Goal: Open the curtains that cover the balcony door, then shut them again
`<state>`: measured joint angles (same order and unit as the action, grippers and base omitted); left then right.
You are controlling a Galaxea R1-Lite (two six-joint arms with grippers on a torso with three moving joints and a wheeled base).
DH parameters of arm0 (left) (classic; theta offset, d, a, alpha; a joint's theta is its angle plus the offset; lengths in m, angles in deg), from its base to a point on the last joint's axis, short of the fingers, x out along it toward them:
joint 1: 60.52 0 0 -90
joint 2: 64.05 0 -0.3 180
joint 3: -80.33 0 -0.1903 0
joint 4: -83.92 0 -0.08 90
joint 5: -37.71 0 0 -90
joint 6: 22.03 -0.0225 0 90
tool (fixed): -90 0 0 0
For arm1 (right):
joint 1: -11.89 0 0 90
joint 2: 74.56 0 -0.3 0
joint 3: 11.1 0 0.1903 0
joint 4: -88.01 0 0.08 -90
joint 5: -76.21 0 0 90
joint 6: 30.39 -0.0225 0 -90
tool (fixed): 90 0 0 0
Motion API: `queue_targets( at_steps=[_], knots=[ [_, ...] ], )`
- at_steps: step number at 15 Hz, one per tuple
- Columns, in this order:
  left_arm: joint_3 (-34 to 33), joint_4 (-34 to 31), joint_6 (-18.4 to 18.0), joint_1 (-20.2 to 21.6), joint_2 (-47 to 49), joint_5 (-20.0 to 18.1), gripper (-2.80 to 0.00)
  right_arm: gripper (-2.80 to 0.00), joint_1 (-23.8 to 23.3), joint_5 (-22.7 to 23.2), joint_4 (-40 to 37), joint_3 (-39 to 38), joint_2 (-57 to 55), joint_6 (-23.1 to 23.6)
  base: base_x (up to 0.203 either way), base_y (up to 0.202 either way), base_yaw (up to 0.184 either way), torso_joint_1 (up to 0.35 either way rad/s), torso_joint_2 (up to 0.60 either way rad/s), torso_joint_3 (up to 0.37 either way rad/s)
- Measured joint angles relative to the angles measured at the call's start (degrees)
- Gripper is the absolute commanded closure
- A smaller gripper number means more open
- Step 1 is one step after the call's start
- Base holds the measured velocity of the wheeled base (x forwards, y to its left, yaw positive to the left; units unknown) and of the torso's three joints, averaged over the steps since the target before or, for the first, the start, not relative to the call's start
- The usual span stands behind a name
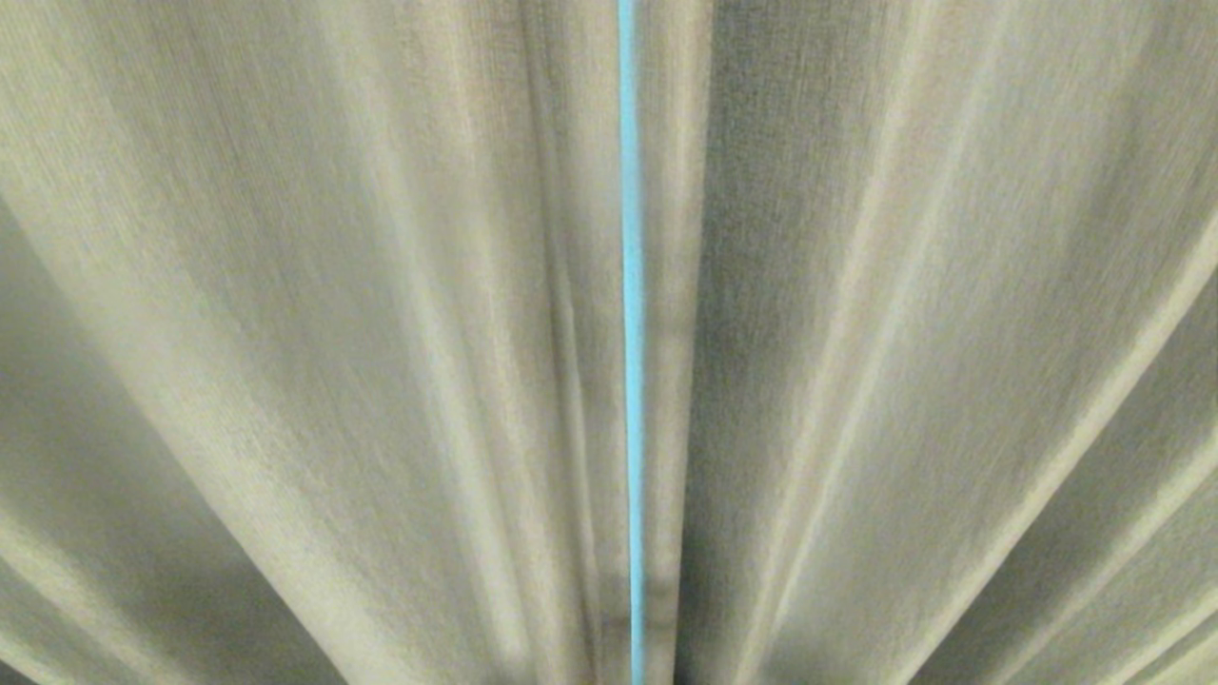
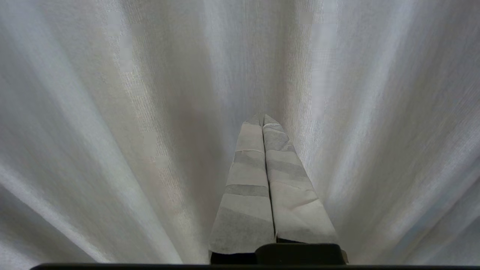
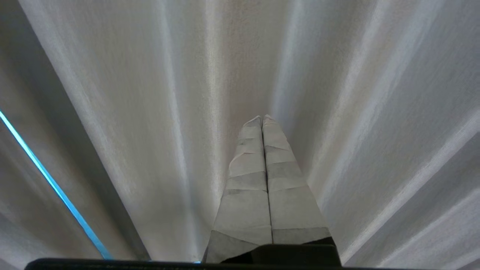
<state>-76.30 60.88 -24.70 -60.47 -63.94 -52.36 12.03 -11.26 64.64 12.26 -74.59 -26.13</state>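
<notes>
We face the curtains [image 1: 381,333], drawn shut and filling the head view, their two panels meeting at a thin bright slit [image 1: 630,333] running floor to ceiling. Our left claw [image 2: 262,118] and right claw [image 3: 261,119] each point straight at the folds, fingers pressed together on nothing. In the right wrist view the slit shows off to one side, so the right claw probably sits nearer it.

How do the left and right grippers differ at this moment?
The right gripper has the narrow blue gap between the curtains showing off to one side in its wrist view; the left gripper faces unbroken fabric only. Both are shut, tape-wrapped, holding nothing, and pointed at the drapes.
</notes>
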Motion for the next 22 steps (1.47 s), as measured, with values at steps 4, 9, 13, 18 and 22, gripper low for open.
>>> queue_targets(
  at_steps=[4,9,13,18,22],
  knots=[
    [0.00,-0.02,-0.02,0.02,0.00,0.00,0.00,0.00,0.00,-0.01,0.00,0.00,0.00,0.00,0.000,0.000,0.000,0.000,0.00,0.000],
    [0.00,0.00,-0.05,0.02,0.00,0.04,0.00,0.00,0.02,-0.01,-0.01,0.00,0.00,0.01,0.000,0.000,0.000,0.000,0.00,0.000],
    [0.00,-0.02,0.09,0.02,0.00,0.04,0.00,0.00,0.02,0.03,0.00,0.00,0.00,-0.17,0.000,0.000,0.000,0.000,0.00,0.000],
    [0.00,-0.09,0.30,0.02,0.00,0.07,0.00,0.00,0.02,0.00,0.00,0.00,0.00,0.00,0.000,0.000,0.000,0.000,0.00,0.000],
    [0.00,-0.09,0.30,0.02,0.00,0.07,0.00,0.00,0.02,0.05,0.00,0.00,0.00,-0.06,0.000,0.000,0.000,0.000,0.00,0.000]
  ],
)
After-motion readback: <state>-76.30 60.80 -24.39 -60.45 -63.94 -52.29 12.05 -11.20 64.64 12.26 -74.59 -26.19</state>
